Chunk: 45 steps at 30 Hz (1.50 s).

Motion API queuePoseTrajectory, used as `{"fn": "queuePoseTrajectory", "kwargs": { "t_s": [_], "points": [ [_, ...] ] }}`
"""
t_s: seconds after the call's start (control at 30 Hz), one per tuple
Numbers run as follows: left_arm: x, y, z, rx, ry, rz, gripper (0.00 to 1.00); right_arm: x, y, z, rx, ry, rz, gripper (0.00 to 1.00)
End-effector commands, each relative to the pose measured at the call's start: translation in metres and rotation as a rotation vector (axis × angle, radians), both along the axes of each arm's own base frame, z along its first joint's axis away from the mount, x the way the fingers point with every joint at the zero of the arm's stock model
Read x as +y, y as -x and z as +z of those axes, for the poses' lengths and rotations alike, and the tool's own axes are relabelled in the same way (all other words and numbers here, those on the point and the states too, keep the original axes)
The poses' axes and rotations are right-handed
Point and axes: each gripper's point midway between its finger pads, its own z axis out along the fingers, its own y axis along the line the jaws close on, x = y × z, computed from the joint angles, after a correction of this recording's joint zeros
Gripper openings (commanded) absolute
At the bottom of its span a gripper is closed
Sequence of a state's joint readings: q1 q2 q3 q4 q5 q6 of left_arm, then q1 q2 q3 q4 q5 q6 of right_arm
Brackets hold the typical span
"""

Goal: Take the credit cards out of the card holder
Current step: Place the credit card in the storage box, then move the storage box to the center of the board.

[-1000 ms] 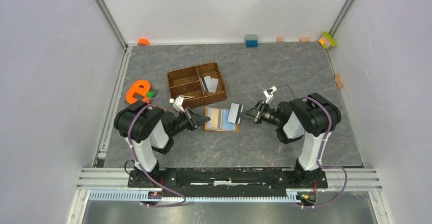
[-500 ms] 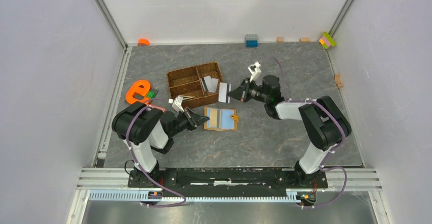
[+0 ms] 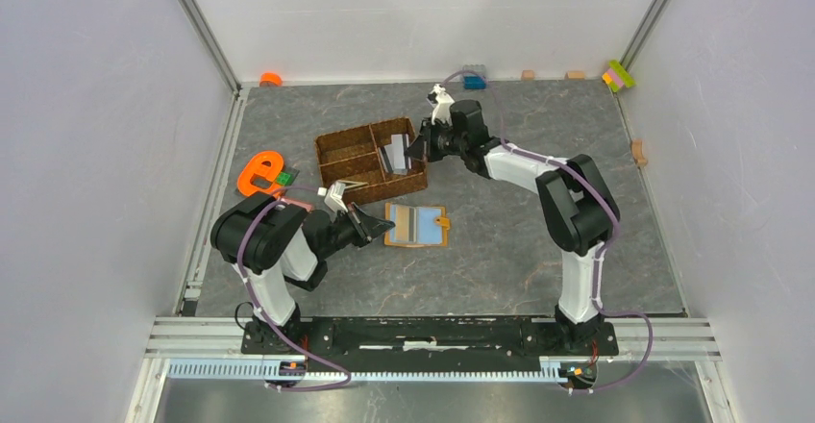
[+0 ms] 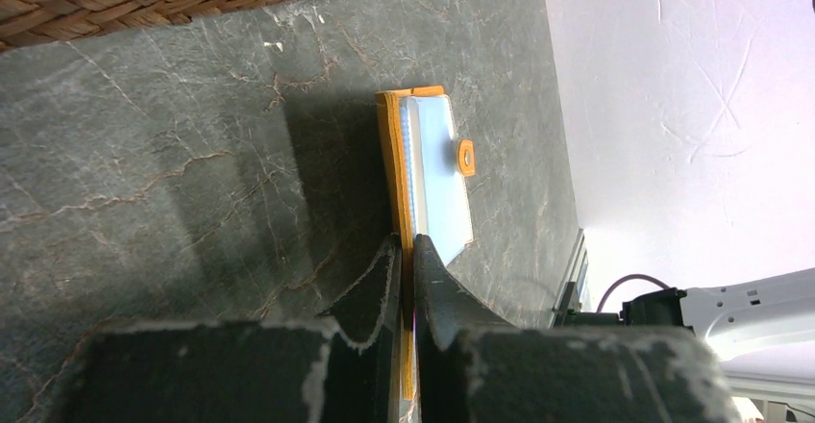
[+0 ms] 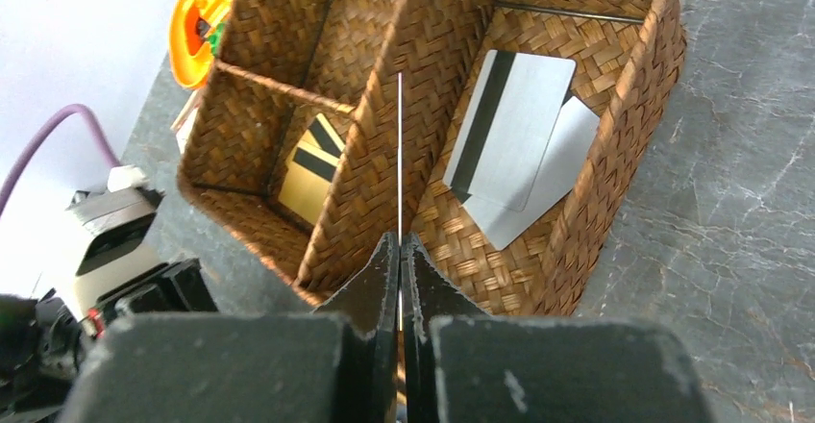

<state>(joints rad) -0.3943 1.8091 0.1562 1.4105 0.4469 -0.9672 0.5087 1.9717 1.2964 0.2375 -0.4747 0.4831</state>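
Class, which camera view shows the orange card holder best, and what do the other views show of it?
Top external: the card holder lies open on the table, with its whole outline visible. Left wrist sees it foreshortened from one end, with its near edge pinched in the left tool. Right wrist does not show it at all.

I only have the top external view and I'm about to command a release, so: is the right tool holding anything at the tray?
Observer: Yes. The right wrist view shows the right tool shut on a thin card, seen edge-on.
Operator: Which compartment is under it?
Observer: The right one, with the silver-grey cards. The card is to the right of the divider wall of the woven tray.
Operator: Is the left tool gripping, or just resting nearby?
Observer: Gripping. The left wrist view shows the left tool pinched on the near edge of the open card holder.
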Motion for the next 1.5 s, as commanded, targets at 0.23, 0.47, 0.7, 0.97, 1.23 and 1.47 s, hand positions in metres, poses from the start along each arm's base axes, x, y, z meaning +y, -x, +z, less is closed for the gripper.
{"fn": "queuePoseTrajectory", "kwargs": {
  "t_s": [0.23, 0.47, 0.7, 0.97, 1.23, 1.47],
  "points": [
    [-0.003, -0.008, 0.012, -0.065, 0.007, -0.008, 0.02, 0.030, -0.025, -0.008, 0.033, 0.072, 0.063, 0.09],
    [-0.004, -0.008, 0.012, -0.065, 0.009, -0.011, 0.02, 0.008, -0.026, 0.026, -0.082, 0.125, -0.012, 0.35],
    [-0.005, -0.008, 0.012, -0.064, 0.013, -0.018, 0.02, -0.042, -0.009, 0.050, -0.204, 0.243, -0.152, 0.47],
    [-0.006, -0.008, 0.012, -0.063, 0.021, -0.019, 0.02, -0.059, -0.009, 0.012, -0.169, 0.409, -0.215, 0.62],
    [-0.010, -0.007, 0.011, -0.054, 0.028, -0.035, 0.02, -0.041, -0.015, -0.010, -0.146, 0.475, -0.195, 0.61],
    [-0.009, -0.006, 0.011, -0.057, 0.026, -0.029, 0.02, -0.042, -0.016, -0.024, -0.118, 0.516, -0.209, 0.38]
  ]
}}
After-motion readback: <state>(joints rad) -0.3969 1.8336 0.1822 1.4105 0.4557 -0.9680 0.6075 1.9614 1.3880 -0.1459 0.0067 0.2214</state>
